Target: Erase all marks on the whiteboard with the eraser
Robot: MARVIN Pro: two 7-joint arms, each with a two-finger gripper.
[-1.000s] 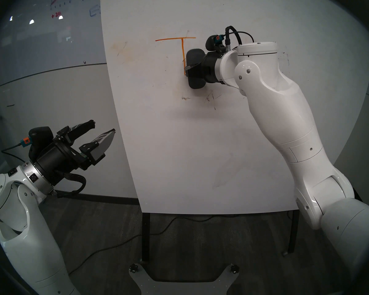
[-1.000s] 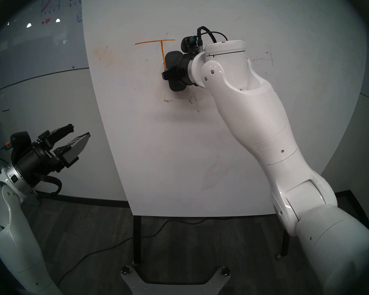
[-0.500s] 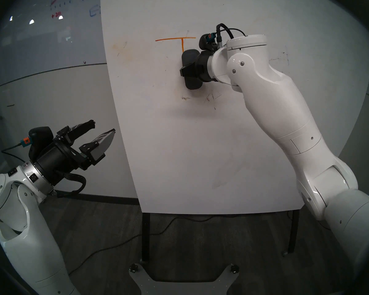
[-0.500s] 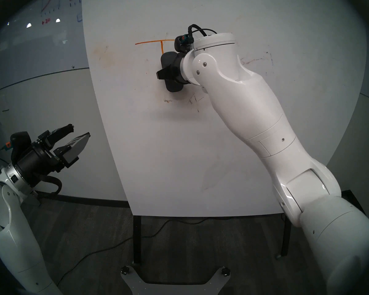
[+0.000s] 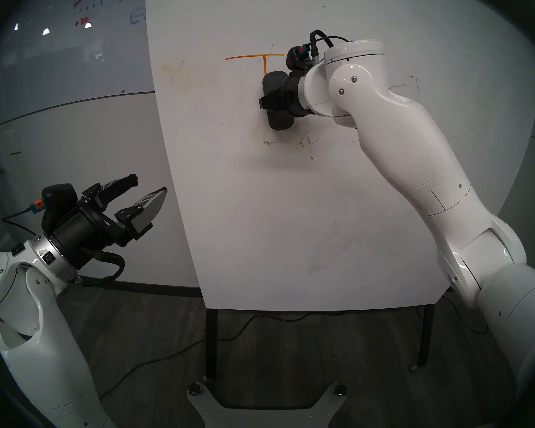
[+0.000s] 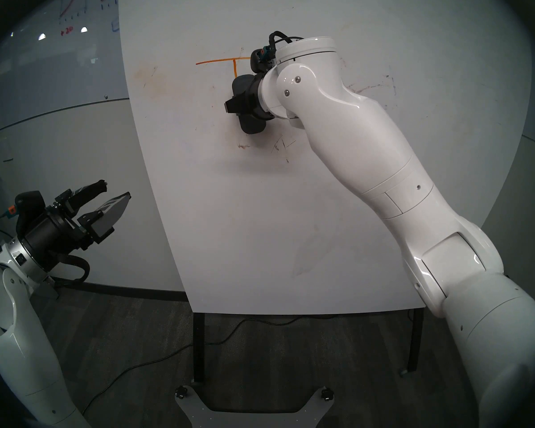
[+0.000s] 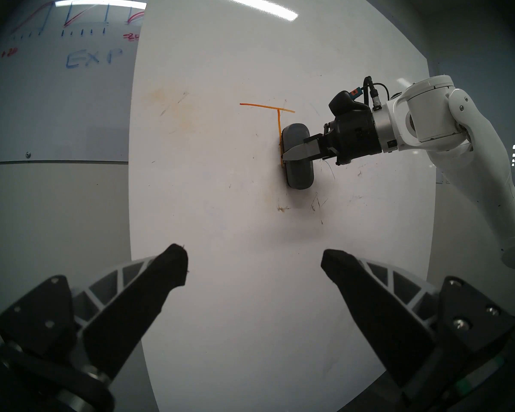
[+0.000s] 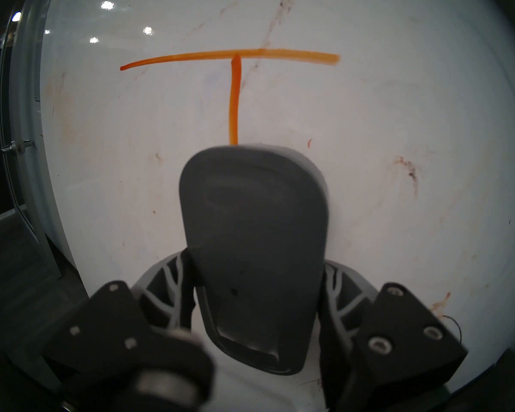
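Floor: dark grey carpet. Standing on it, the whiteboard's dark metal legs. Black cable trails across the carpet left of the near leg and passes behind it. Grey robot base plate just in front of that leg.

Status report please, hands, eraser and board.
Right hand shut on eraser, pressed to whiteboard. Left hand open, idle. Orange T remains. Nothing blocking.

The room is dim and grey. A bright strip of ceiling light shines off the big flat white board. Every view bends and goes dark at its edges. The near black gripper looks blurry.
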